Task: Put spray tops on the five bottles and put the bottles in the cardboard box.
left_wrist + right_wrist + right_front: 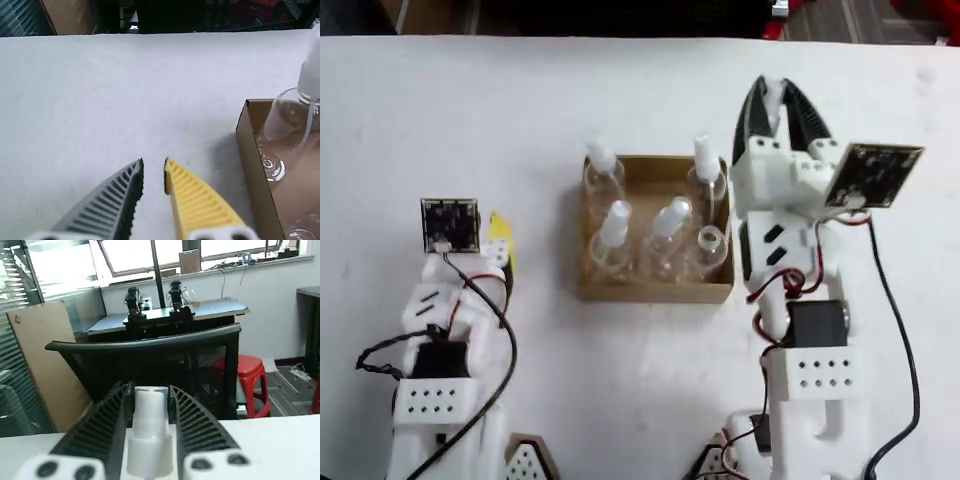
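The cardboard box [655,290] sits mid-table with five clear bottles standing in it. Spray tops are on the two back bottles [602,170] [707,165] and two front ones [612,235] [668,225]. The front right bottle [710,243] has a bare open neck. My right gripper [778,88], right of the box and beyond its far edge, is shut on a white spray top [148,430], held upright between the black fingers. My left gripper [154,167] rests low on the table left of the box, its grey and yellow fingers almost together and holding nothing.
The white table runs bare to the left of the box [250,145] and beyond it. A capped bottle [295,115] stands in the nearest box corner. A black mesh chair [150,355] stands behind the table's far edge.
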You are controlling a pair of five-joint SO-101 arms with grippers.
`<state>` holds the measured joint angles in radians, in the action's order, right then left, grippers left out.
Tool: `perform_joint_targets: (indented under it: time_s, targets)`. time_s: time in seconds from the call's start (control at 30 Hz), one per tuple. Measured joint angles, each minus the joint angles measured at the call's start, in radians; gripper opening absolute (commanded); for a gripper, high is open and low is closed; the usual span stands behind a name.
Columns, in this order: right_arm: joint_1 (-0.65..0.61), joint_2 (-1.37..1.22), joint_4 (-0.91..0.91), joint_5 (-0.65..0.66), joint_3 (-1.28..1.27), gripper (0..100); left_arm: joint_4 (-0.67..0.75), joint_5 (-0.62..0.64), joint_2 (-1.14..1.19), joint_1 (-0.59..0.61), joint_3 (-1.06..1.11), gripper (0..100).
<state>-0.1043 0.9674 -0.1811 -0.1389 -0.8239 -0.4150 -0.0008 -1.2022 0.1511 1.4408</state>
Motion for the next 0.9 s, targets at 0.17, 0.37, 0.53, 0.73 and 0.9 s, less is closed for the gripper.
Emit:
perform_joint_targets:
  time_s: [0.17,0.37,0.53,0.73,0.9]
  targets:
    - [-0.023,0.012,0.212,0.0,-0.137,1.6,0.0,0.0,0.0,0.0,0.0,8]
    - [-0.043,0.017,0.287,0.0,-0.193,1.6,0.0,0.0,0.0,0.0,0.0,8]
    - [-0.046,0.023,0.292,0.0,-0.23,1.6,0.0,0.0,0.0,0.0,0.0,8]
    - [-0.046,0.023,0.293,0.0,-0.262,1.6,0.0,0.0,0.0,0.0,0.0,8]
    - [-0.048,0.023,0.293,0.0,-0.275,1.6,0.0,0.0,0.0,0.0,0.0,8]
